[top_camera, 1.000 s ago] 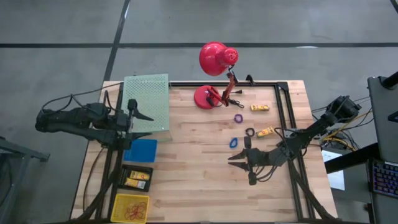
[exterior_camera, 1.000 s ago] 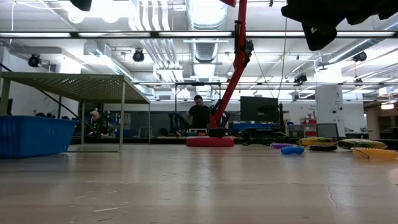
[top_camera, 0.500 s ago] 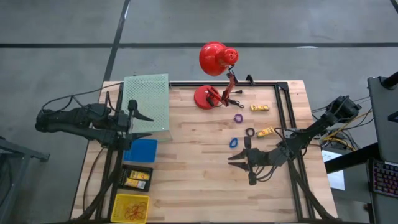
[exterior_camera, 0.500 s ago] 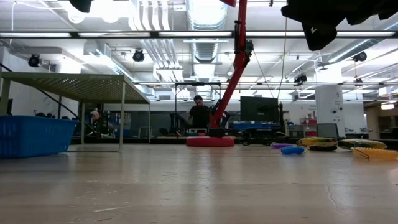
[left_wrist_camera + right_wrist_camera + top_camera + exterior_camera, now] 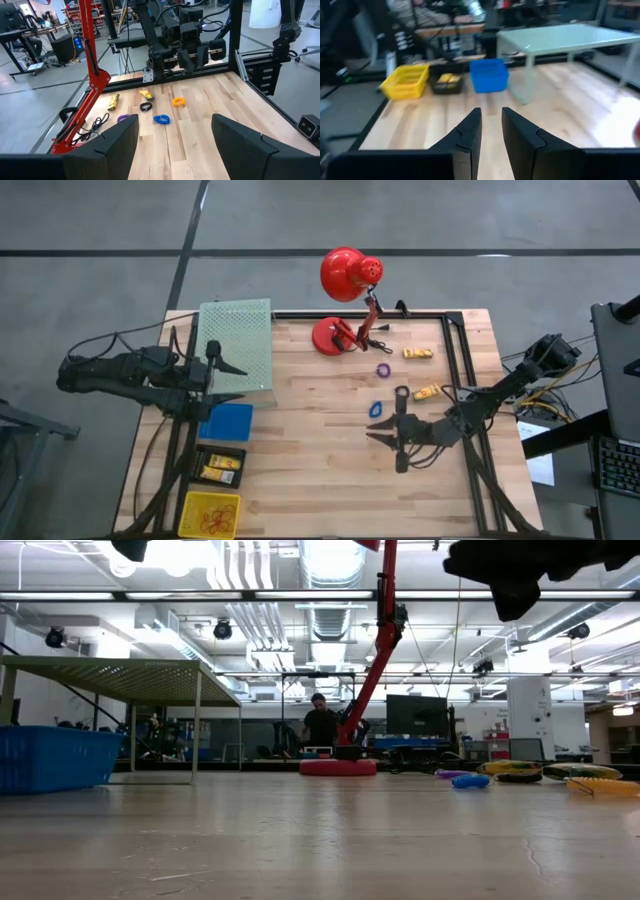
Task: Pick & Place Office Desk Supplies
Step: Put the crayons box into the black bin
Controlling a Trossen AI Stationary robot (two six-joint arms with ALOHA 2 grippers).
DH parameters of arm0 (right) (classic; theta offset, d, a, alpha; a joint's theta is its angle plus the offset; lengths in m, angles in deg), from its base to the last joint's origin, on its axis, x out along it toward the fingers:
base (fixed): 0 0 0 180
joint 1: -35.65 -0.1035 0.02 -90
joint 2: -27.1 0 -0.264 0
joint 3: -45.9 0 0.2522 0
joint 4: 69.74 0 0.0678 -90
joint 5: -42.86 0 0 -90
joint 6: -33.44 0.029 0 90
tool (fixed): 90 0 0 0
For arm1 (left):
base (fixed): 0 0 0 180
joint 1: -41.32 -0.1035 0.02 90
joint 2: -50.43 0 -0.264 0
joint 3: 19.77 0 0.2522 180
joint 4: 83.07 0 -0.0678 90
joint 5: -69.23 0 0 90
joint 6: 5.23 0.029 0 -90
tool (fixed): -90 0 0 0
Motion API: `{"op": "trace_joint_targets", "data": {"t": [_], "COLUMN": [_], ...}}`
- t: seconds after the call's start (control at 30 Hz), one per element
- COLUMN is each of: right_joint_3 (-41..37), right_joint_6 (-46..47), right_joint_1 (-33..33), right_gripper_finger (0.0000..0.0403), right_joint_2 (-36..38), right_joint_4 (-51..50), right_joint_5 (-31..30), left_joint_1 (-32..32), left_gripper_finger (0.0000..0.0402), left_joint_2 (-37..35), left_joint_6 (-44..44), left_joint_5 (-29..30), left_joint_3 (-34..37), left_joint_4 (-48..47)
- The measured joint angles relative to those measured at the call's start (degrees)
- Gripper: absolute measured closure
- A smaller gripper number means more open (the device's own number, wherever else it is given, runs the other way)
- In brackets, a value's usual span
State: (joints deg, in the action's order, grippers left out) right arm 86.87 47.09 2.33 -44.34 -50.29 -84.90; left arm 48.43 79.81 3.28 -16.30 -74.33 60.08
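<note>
The desk supplies lie loose on the wooden table's right half: a purple ring (image 5: 383,369), a black ring (image 5: 402,392), a blue ring (image 5: 376,409) and two yellow pieces (image 5: 418,353) (image 5: 428,391). The left wrist view also shows an orange ring (image 5: 179,102). My right gripper (image 5: 372,436) (image 5: 490,117) hovers above the table beside the blue ring. Its fingers stand a narrow gap apart with nothing between them. My left gripper (image 5: 222,366) (image 5: 175,125) waits wide open at the table's left, by the green mesh shelf (image 5: 237,345).
A red desk lamp stands on its base (image 5: 333,335) at the far edge, its head (image 5: 350,273) past the table. A blue bin (image 5: 227,421), a black tray (image 5: 220,465) and a yellow bin (image 5: 210,513) line the left side. Bare wood lies between.
My right gripper has turned a little at the wrist while shifting slightly toward the rings. Nothing on the table has moved.
</note>
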Motion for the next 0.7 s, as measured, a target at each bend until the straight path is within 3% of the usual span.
{"op": "trace_joint_targets", "data": {"t": [0.37, 0.53, 0.7], "right_joint_3": [9.4, 17.0, 27.1], "right_joint_6": [-8.9, -10.8, -6.2], "right_joint_1": [0.5, 0.7, 0.9], "right_gripper_finger": [0.0342, 0.0342, 0.0335], "right_joint_2": [-5.9, -12.9, -21.2], "right_joint_4": [0.1, -10.4, -26.0], "right_joint_5": [-2.7, -3.3, -15.8], "left_joint_1": [0.0, 0.0, 0.0], "left_gripper_finger": [0.0145, 0.0145, 0.0145], "left_joint_2": [0.0, 0.0, 0.0], "left_joint_6": [0.0, 0.0, 0.0], "left_joint_5": [0.0, 0.0, 0.0], "left_joint_3": [0.0, 0.0, 0.0], "left_joint_4": [-1.2, -1.2, -1.2]}}
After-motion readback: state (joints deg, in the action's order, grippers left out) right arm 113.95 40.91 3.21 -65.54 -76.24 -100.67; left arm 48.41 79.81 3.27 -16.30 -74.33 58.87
